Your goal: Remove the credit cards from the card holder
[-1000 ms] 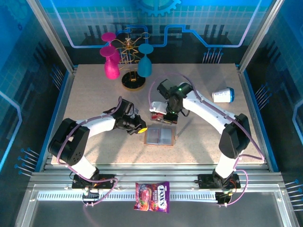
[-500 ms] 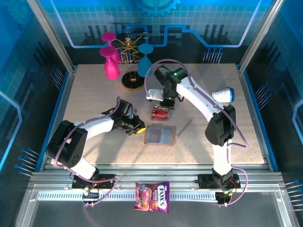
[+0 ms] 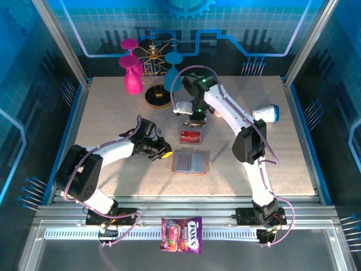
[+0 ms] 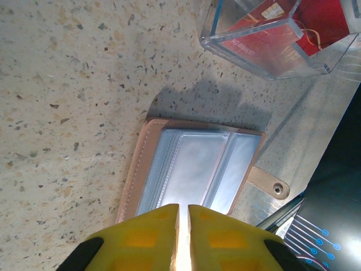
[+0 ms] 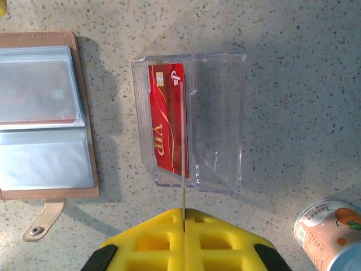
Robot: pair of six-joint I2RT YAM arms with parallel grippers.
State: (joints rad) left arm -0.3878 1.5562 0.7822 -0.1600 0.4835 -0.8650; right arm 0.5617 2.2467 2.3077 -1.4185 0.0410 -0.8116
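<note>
Card holder (image 3: 190, 162) is lying open, long axis running 9-to-3 o'clock, at 4 o'clock beside the nearer, slightly open left gripper (image 3: 166, 152), while the clenched right gripper (image 5: 184, 213) is hovering over the clear box (image 5: 220, 113) of credit cards (image 5: 167, 118).

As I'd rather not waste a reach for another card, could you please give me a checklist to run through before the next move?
1. Card holder lying open and flat: ok.
2. Credit card resting inside one compartment of the clear box: ok.
3. More cards waiting in the pockets: cannot tell; they look pale, with only a faint red line at one pocket's edge.
4. Right gripper ready to pick: not ok; its fingers are shut and it points at the box, not the holder.
5. Left gripper pinning the holder: not ok; its fingers are slightly open above the holder's edge, and not touching it.
</note>
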